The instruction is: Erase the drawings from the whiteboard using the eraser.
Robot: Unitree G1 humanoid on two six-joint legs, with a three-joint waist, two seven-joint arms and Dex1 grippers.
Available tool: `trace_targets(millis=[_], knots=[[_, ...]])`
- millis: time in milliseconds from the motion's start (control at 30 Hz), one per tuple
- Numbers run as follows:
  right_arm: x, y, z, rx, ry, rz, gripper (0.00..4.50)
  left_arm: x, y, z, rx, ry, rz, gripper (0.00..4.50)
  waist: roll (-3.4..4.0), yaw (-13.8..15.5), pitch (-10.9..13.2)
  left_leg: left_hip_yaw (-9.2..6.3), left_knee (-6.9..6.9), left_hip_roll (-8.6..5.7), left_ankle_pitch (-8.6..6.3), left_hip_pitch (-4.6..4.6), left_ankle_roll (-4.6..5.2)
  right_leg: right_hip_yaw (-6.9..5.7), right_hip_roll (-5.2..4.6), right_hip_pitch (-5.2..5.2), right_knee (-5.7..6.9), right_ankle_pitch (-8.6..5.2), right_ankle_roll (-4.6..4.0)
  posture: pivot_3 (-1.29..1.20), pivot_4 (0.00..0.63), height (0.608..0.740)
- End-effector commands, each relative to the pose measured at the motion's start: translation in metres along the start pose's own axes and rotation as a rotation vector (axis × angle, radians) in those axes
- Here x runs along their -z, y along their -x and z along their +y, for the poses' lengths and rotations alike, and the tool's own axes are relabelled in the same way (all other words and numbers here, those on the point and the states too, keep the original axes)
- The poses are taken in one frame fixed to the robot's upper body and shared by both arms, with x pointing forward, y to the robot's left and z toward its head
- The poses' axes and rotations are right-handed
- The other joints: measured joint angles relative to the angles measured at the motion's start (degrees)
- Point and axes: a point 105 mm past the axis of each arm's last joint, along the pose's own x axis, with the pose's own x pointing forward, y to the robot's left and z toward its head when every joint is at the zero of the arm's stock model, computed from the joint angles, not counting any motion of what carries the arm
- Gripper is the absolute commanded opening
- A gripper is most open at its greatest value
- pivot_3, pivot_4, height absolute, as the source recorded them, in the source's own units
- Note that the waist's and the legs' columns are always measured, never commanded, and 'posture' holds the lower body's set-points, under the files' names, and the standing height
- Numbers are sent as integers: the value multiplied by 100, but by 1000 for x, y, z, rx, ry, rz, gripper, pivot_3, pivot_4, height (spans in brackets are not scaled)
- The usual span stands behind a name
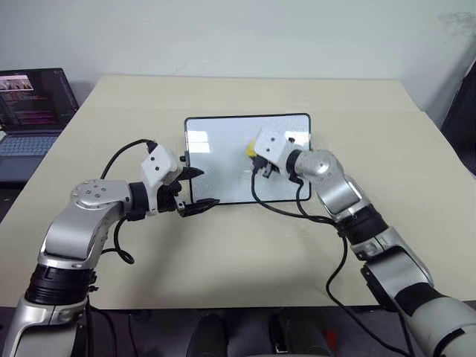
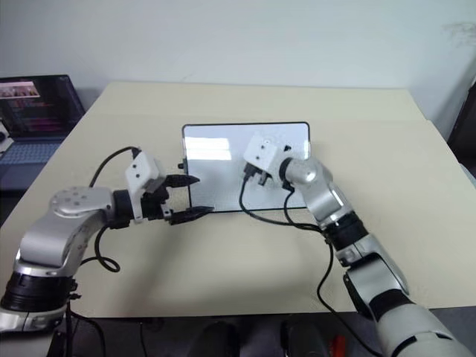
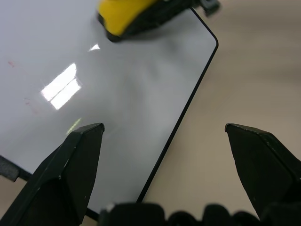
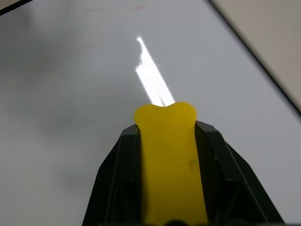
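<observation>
Right hand (image 4: 164, 141) pinches soft yellow eraser (image 4: 167, 155) over glossy whiteboard (image 1: 216, 160).

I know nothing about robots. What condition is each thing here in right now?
Whiteboard: flat on the table, mostly wiped, faint red traces remain.
Eraser: pinched in the right end effector, over the board.
Left end effector: open, empty, straddling the board's near corner.
Laptop: open, screen lit.
Table: bears the board.
</observation>
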Motion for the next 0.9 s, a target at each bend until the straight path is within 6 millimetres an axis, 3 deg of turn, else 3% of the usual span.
trace_targets(millis=[33,133,267,367,600,700,800,900], knots=[[18,7,-14,78,-19,67,1195,-12,6,1,-18,-37,-28,4500,0,-2,0,0,0,-1,0,6,0,-1,-1,3,3,1,1,0,150,740],[16,12,-32,158,-25,58,1195,-12,5,-1,-7,-34,-31,4500,0,0,0,2,2,-3,4,11,2,-3,2,6,5,-1,5,0,150,740],[31,16,-17,60,-42,109,1195,-13,3,-2,3,-33,-37,4500,0,11,0,3,4,-3,6,14,3,-5,2,13,4,-8,19,0,150,740],[31,16,-4,-7,-46,113,1195,-13,3,-2,5,-32,-37,4500,-1,9,0,2,3,-3,5,13,3,-1,2,13,1,-6,16,0,150,740],[-4,4,-36,162,-31,4,1195,-13,2,-4,8,-31,-43,4500,1,-64,1,2,0,-1,5,25,4,2,8,13,7,-6,15,0,150,740],[-9,-2,-41,168,-22,-7,1195,-13,3,-4,4,-31,-44,4500,1,-63,1,2,0,-1,6,25,4,1,10,13,7,-6,16,0,150,740],[-3,-6,-35,118,-24,19,1195,-13,5,-4,-1,-30,-44,4500,1,-53,1,3,-4,-1,4,21,3,2,8,13,1,4,-3,0,150,740],[13,-7,-14,-11,-28,75,1195,-13,6,-4,-9,-29,-44,4500,1,-54,1,4,-4,0,3,18,3,4,4,13,-1,4,-4,0,150,740]])
